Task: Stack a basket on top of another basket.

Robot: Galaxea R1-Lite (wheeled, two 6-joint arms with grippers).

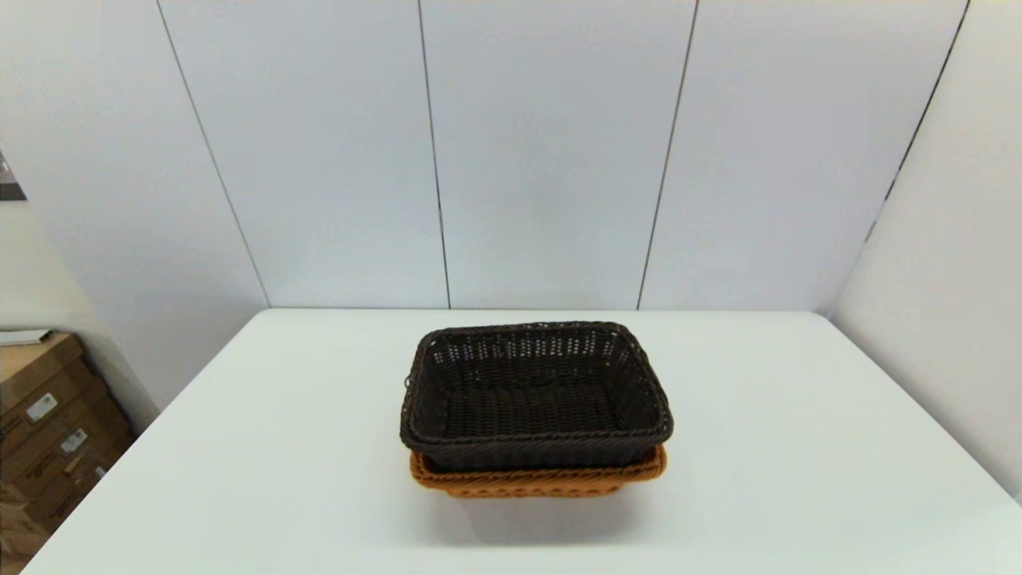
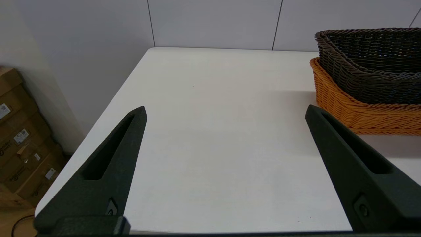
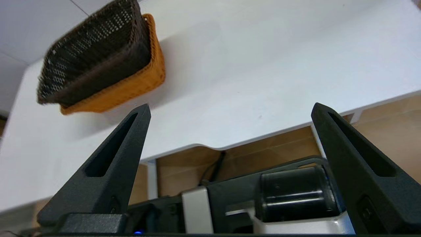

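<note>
1. Left pincer (image 2: 225, 110): fingers spread wide, nothing between them, touching nothing. It hangs over the near-left part of the worktop (image 2: 213, 131), with the stacked baskets off to its right side.
2. Right pincer (image 3: 230, 110): fingers likewise spread wide and empty. It sits high, off the worktop's near edge, above part of the robot's own body; baskets well apart from it.
3. Neither pincer shows in the head view.
4. Dark brown basket (image 1: 535, 391): nested inside the orange basket (image 1: 535, 479), upright, opening facing up, empty. Its braided rim stands above the orange rim.
5. Orange basket: rests on the worktop (image 1: 798, 447), about mid-width and toward the middle. Only its near rim and a strip of its front wall show below the dark one in the head view; the left wrist view shows its side wall (image 2: 342, 105) too.
6. Long axis of both baskets runs left–right across the worktop; the two sit roughly aligned, with the dark basket's near rim overhanging slightly.
7. Cardboard boxes (image 1: 48, 431) stand on the floor beyond the worktop's left edge.
</note>
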